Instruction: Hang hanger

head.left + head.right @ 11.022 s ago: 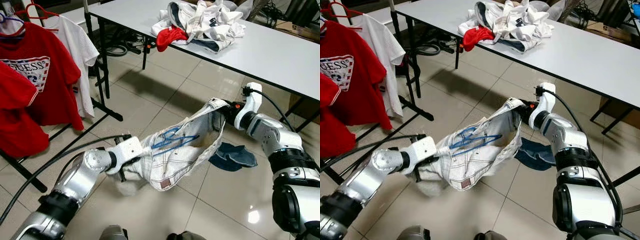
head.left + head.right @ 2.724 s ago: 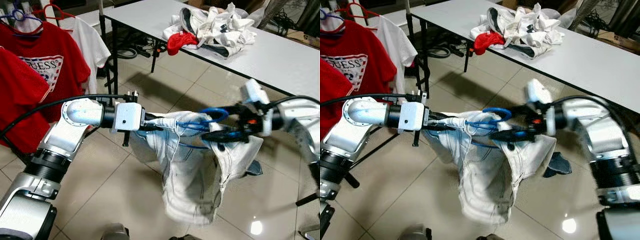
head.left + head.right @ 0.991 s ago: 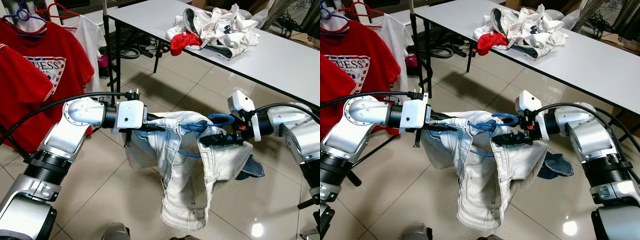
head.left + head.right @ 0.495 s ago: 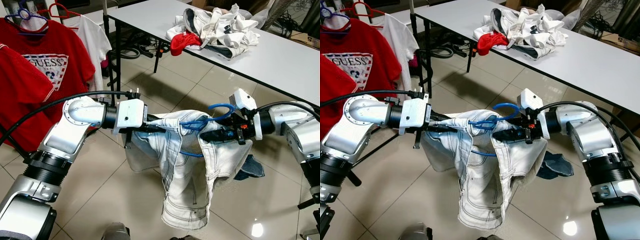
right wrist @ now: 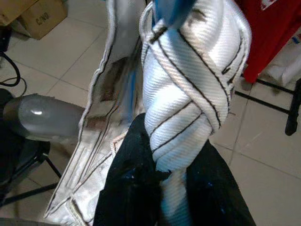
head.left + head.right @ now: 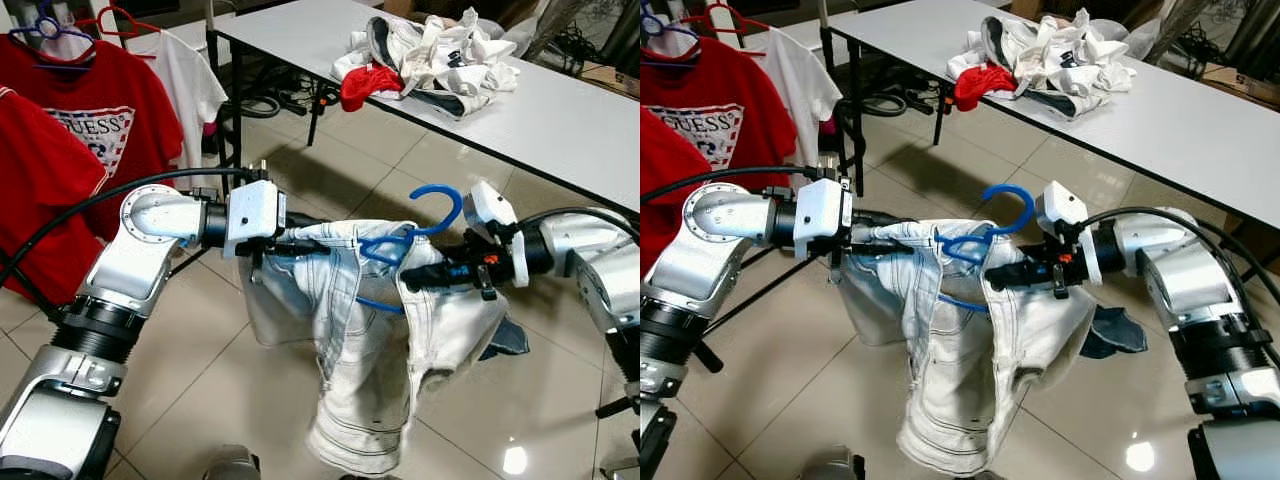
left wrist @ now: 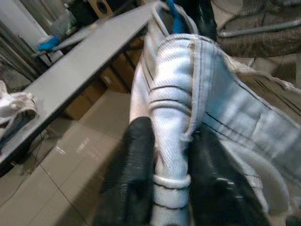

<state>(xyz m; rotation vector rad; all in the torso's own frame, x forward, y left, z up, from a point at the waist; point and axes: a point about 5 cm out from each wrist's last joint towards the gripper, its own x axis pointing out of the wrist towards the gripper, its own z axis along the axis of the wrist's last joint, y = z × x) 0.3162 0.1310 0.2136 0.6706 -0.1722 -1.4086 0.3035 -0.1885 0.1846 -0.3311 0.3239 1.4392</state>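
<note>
Now both claws, left (image 6: 300, 243) and right (image 6: 412, 279), pinch jeans (image 6: 370, 340); blue hanger (image 6: 415, 225) horizontal, hook up.

— Any writing on my feeds?

— One clear thing: "GUESS" in dark capitals across the chest of the red shirt (image 6: 90, 125) hanging at the far left. Smaller print sits under it, too fine for me to read.

— Anything else?

— The box (image 5: 41, 15) in my right wrist view carries a short black mark I can't decipher.

two silver arms with black joint bands, white wrist blocks, black cables.
</note>
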